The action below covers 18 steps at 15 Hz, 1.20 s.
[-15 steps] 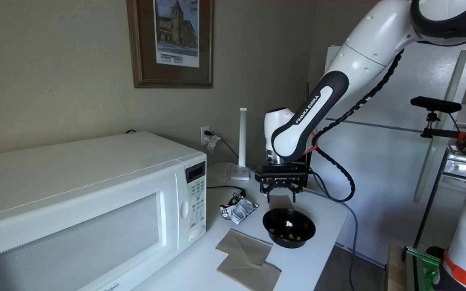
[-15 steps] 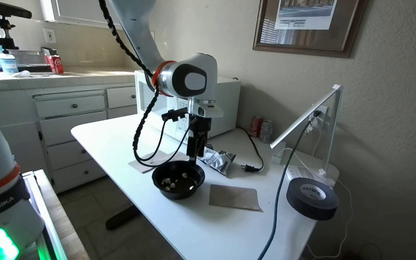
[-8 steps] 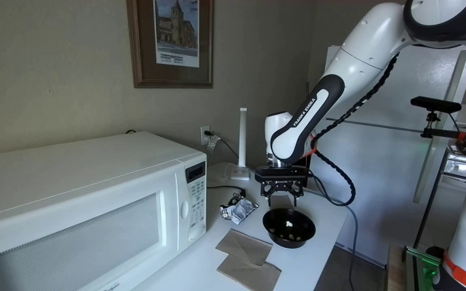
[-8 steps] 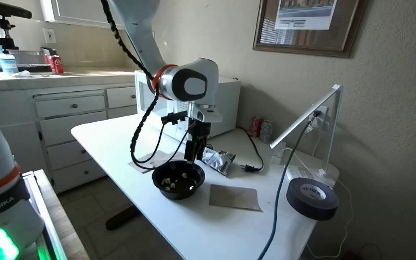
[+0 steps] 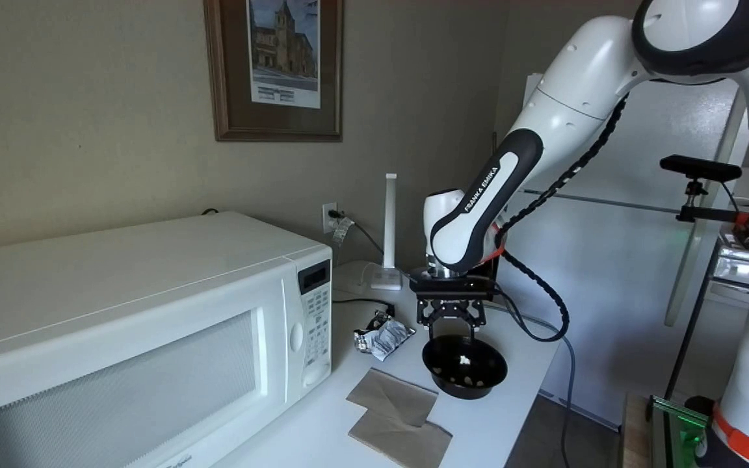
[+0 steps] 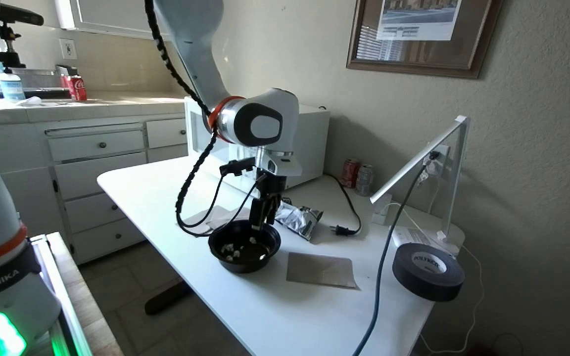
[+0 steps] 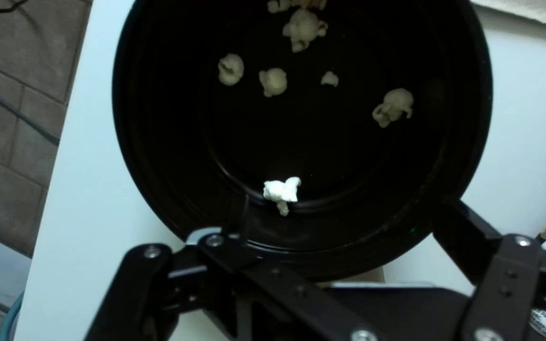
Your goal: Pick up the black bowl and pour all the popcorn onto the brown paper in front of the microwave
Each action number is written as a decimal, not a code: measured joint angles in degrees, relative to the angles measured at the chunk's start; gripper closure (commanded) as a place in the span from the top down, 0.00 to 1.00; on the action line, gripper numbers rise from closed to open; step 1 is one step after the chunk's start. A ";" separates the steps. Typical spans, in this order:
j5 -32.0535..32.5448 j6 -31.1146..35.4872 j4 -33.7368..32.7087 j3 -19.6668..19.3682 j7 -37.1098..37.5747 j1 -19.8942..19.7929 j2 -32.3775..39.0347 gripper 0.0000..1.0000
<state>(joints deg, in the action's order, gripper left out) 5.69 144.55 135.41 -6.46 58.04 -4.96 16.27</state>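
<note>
The black bowl [image 5: 469,370] stands upright on the white table, with several pieces of popcorn [image 7: 273,82] inside. My gripper [image 5: 451,337] points down at the bowl's rim on the side away from the brown paper, jaws wide apart and gripping nothing. In the wrist view, both black fingers [image 7: 467,227] overlap the near rim; whether they touch it I cannot tell. Brown paper [image 5: 404,439] lies in front of the microwave [image 5: 153,344] as two overlapping sheets; cables and the bowl partly cover it in an exterior view. Another brown sheet [image 6: 321,270] lies on the bowl's opposite side.
A crumpled silver packet [image 6: 299,220] lies near the bowl, close to a black plug [image 6: 343,230]. Two cans [image 6: 357,176] stand beside the microwave's far end. A tape roll [image 6: 428,272] and a white-framed stand [image 6: 421,158] occupy the table's end. The table edge runs close by the bowl.
My gripper has come down and nearer to the bowl, its fingertips now at rim height in view. It has stayed open. Bowl, popcorn and paper have not moved.
</note>
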 measured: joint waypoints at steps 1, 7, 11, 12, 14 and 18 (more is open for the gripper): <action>-0.07 1.25 -0.06 -0.01 0.00 0.11 0.60 1.00; -0.74 7.68 -0.88 -0.16 -0.09 1.38 3.52 0.83; -1.66 8.78 -1.84 -0.34 -0.36 2.02 5.23 0.54; -2.05 8.88 -2.12 -0.37 -0.60 2.12 5.60 0.62; -2.74 9.10 -2.59 -0.47 -0.88 2.29 6.22 0.47; -3.88 9.10 -3.30 -0.63 -1.45 2.54 6.96 0.12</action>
<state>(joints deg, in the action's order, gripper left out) 1.81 153.65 132.10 -7.09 56.59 -2.43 23.24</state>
